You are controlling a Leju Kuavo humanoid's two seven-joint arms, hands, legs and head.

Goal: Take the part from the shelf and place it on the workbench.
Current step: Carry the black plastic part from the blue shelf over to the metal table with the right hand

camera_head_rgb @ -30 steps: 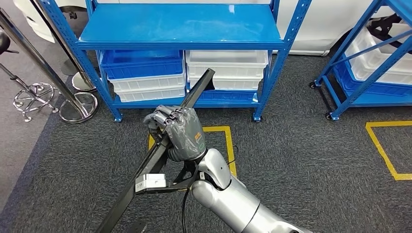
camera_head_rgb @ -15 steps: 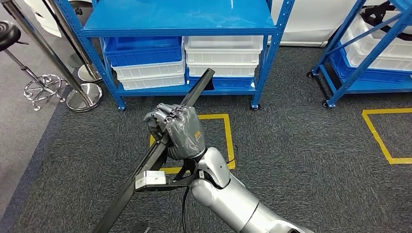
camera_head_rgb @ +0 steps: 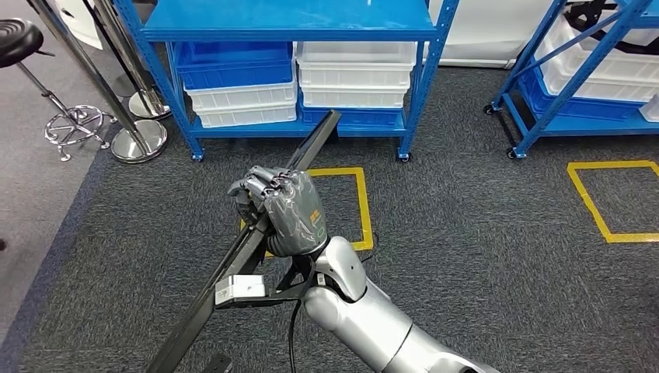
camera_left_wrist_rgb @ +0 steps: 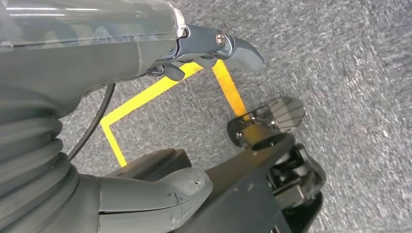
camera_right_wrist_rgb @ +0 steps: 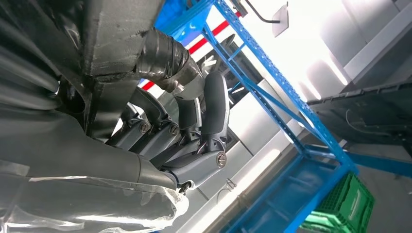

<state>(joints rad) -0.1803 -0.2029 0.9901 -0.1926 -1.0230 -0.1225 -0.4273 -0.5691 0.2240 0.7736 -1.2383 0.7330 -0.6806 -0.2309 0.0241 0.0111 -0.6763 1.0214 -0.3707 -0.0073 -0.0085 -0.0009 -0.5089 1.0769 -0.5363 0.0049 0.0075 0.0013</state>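
Part (camera_head_rgb: 256, 237) — long black bar — gripped by right hand (camera_head_rgb: 286, 211); label unreadable.

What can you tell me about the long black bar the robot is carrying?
The bar is a long, straight, dark piece that looks like black metal, with a flat-sided profile. It slants from the lower left of the head view up toward the blue shelf, its far end in front of the shelf's lower tier. The right hand grips it nearer its upper end, fingers wrapped over it. Its lower end runs out of the picture.
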